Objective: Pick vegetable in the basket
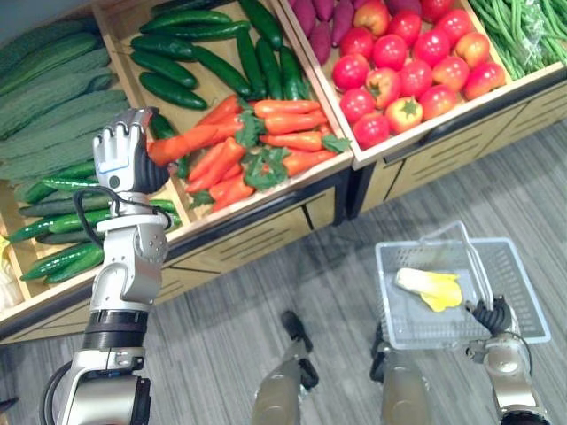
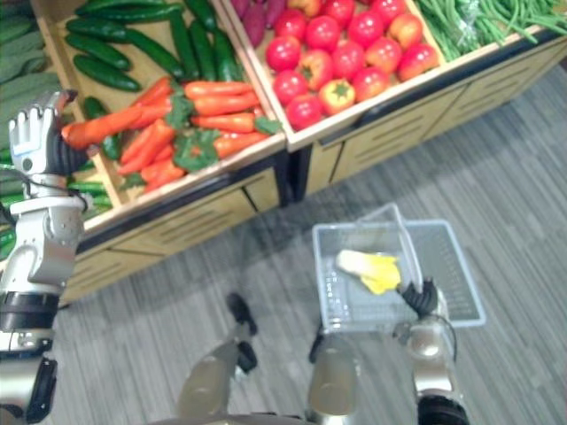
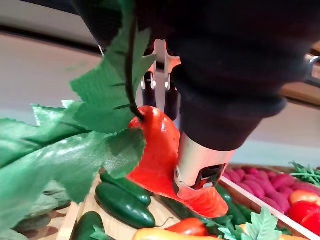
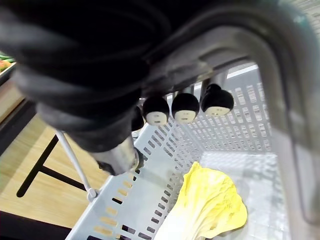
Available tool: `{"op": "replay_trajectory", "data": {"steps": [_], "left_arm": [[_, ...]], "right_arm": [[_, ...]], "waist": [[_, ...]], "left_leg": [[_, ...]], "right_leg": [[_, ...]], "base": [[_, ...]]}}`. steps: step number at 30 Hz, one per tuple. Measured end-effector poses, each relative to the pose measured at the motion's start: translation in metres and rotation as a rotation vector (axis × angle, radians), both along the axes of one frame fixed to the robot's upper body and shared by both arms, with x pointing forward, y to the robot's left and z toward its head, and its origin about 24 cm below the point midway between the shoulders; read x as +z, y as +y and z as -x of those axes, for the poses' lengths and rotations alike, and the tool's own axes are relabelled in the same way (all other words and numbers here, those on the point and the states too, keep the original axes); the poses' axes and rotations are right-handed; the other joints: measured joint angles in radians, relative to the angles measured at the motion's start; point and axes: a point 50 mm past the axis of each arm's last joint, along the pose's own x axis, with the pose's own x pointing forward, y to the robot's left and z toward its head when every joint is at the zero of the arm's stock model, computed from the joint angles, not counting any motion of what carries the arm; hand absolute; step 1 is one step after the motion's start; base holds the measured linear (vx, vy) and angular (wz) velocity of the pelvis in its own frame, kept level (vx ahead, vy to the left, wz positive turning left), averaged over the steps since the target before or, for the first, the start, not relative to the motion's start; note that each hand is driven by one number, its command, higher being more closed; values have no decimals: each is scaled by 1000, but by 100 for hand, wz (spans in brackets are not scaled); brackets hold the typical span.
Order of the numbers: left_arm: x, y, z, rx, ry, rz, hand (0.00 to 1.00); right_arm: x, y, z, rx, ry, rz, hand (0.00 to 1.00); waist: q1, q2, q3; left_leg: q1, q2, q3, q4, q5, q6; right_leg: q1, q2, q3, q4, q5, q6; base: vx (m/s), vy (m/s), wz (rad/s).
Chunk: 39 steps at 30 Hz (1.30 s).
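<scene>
Left hand (image 1: 122,152) fingers curled round a carrot (image 1: 184,142), upper left, above the crate (image 1: 266,197). Right hand (image 1: 493,315) fingers clamp the handle (image 4: 280,70) of the basket (image 1: 530,292), lower right. Lift clear of the crate's front lip, cross open floor (image 1: 266,292), release beside the napa cabbage (image 1: 429,289), avoiding the raised handle.

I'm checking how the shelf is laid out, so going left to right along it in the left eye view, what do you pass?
First ridged green gourds → left hand gripping a carrot → carrot pile → tomatoes → green beans.
</scene>
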Motion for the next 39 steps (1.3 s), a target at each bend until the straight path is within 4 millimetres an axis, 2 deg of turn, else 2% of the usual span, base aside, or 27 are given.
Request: {"op": "replay_trajectory", "data": {"steps": [3,4,12,19,24,28,39], "left_arm": [[-2,0,0,-1,6,-1,100],[-5,1,1,2,15,-2,100],[-7,1,2,3,27,-4,100],[-11,-4,-1,-15,54,-17,100],[-11,-7,-1,-26,58,-18,100],[-5,-18,3,-86,20,-41,100],[7,-57,12,-278,-47,-112,100]], "right_arm": [[-5,-1,3,-7,23,-7,100],[-8,-1,5,-11,38,-11,100],[-11,-1,8,-11,49,-11,100],[-16,0,13,-17,70,-22,100],[-15,1,11,-16,68,-23,100],[-15,1,11,-16,66,-23,100],[-8,-4,3,-9,62,12,100]], "waist": [[6,0,-34],[13,-1,-67],[14,-18,-82],[13,-55,-106],[13,-55,-112],[13,-55,-127],[12,-55,-155]], "left_leg": [[2,-1,-11,0,-1,-1],[10,-2,-23,-1,-5,-6],[4,-8,-30,-1,-7,-9],[4,-16,-31,-1,-7,-8],[26,-14,-25,-1,-6,-7],[41,-12,-26,-1,-14,-18],[62,-14,-42,-1,-16,-17]], "right_leg": [[8,-3,-8,-1,0,0],[27,-6,-22,-2,-2,3],[39,-10,-31,-28,8,17],[41,-14,-28,-37,11,20],[60,-11,-24,-39,11,20],[80,-8,-25,-49,11,21],[122,-6,-40,-73,15,25]], "base": [[11,-31,11],[-6,-41,17],[-9,-9,5],[7,0,1],[5,-9,-2],[0,0,0],[4,2,2]]}}
